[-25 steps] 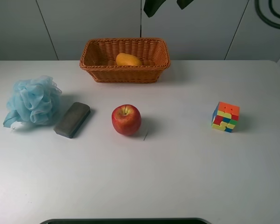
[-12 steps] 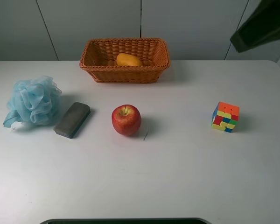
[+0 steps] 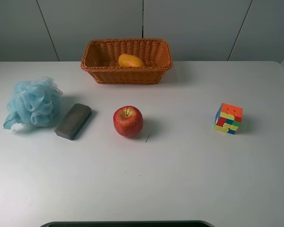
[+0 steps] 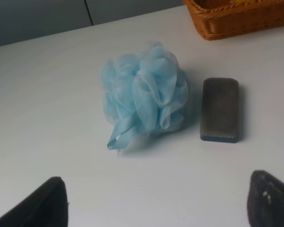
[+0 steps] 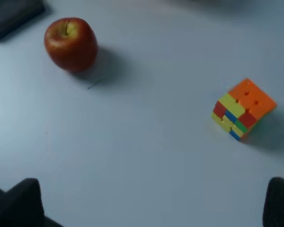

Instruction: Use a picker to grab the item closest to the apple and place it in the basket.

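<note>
- Grey case (image 3: 73,121) is lying just beside apple (image 3: 128,121), nearer than cube (image 3: 228,118), so judged the target
- Left gripper (image 4: 156,201) and right gripper (image 5: 151,203) are both hanging spread wide, grasping nothing

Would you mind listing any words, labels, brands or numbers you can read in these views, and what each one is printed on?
None: no readable text appears in any view. The apple, grey block, blue bath pouf, puzzle cube and basket show no lettering or labels.
</note>
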{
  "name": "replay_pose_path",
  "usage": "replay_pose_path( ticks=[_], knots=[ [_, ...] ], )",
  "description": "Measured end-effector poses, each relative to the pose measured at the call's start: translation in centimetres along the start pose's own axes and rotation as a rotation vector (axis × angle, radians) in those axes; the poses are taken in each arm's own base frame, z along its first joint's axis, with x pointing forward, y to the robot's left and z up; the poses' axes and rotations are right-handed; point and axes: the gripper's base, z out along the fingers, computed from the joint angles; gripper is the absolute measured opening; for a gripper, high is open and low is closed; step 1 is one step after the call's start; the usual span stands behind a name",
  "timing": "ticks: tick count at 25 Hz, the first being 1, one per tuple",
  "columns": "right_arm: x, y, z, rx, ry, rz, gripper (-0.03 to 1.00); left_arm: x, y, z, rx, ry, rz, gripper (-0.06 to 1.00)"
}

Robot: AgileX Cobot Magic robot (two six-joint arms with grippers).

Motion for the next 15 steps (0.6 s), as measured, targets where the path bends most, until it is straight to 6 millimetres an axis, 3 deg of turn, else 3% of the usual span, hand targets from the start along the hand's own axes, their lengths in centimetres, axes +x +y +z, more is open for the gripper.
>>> replay_pose_path(
  ticks=[8, 11, 15],
  knots=[
    [6.7, 0.3, 0.8, 0.182, -0.221, 0.146, 0.70, 0.0, 0.0, 0.0, 0.000, 0.000, 0.000, 0.73],
    [7.8, 0.7, 0.5, 0.247, -0.321, 0.167, 0.70, 0.0, 0.0, 0.0, 0.000, 0.000, 0.000, 0.73],
    [7.8, 0.8, 0.4, 0.273, -0.342, 0.181, 0.70, 0.0, 0.0, 0.0, 0.000, 0.000, 0.000, 0.73]
  ],
)
